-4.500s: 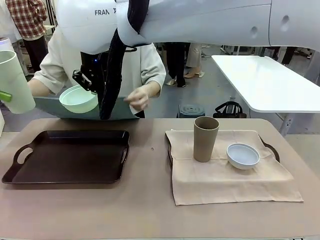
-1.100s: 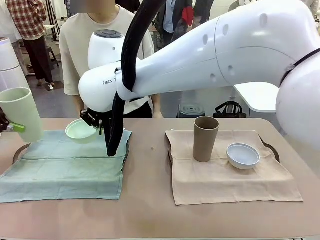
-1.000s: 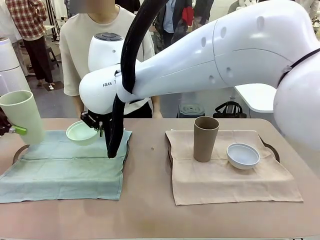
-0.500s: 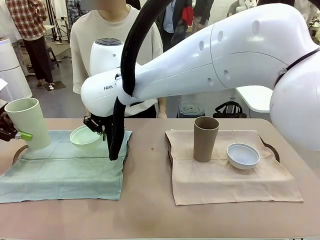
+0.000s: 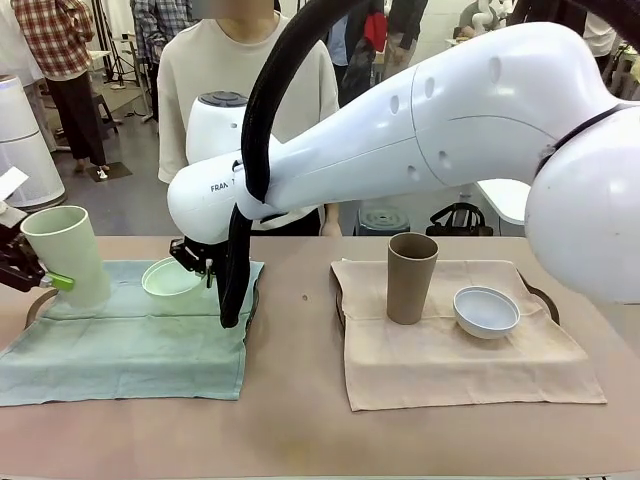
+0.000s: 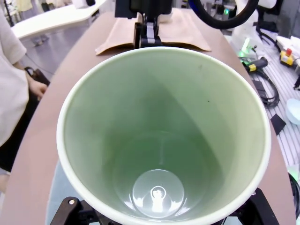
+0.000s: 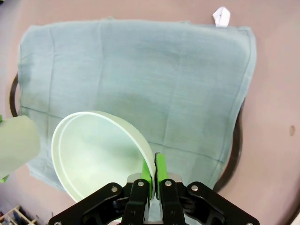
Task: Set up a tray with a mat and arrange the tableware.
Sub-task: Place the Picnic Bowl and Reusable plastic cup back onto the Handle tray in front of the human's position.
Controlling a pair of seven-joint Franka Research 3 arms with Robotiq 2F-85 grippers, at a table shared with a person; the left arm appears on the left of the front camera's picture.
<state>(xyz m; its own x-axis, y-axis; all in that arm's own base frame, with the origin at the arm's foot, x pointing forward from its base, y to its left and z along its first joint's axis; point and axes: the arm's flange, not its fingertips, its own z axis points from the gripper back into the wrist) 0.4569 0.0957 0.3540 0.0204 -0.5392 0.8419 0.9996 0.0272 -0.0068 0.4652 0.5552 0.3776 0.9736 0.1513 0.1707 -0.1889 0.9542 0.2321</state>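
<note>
At the far left, my left gripper (image 5: 32, 272) is shut on the mint green tumbler (image 5: 68, 256), which it holds tilted above the far left corner of the teal mat (image 5: 130, 335). The left wrist view looks straight down into the empty tumbler (image 6: 164, 140). My right gripper (image 7: 152, 174) pinches the rim of the mint green bowl (image 7: 96, 157) between its green pads. It holds the bowl (image 5: 171, 277) tilted, low over the mat's far edge. The tan-brown tumbler (image 5: 411, 278) and the pale blue-white bowl (image 5: 486, 311) stand on the beige mat (image 5: 450, 360) at the right.
The teal mat covers a dark tray whose rim (image 7: 236, 150) shows at its edges. The beige mat covers a second tray, whose handle (image 5: 545, 300) shows. A person (image 5: 250, 90) stands at the far side behind the left tray. My right arm (image 5: 420, 130) spans the table's middle.
The teal mat now covers the tray that was bare 4.5 s ago. Over the last second both grippers have lowered the tumbler and the bowl toward the mat. The person has stood upright.
</note>
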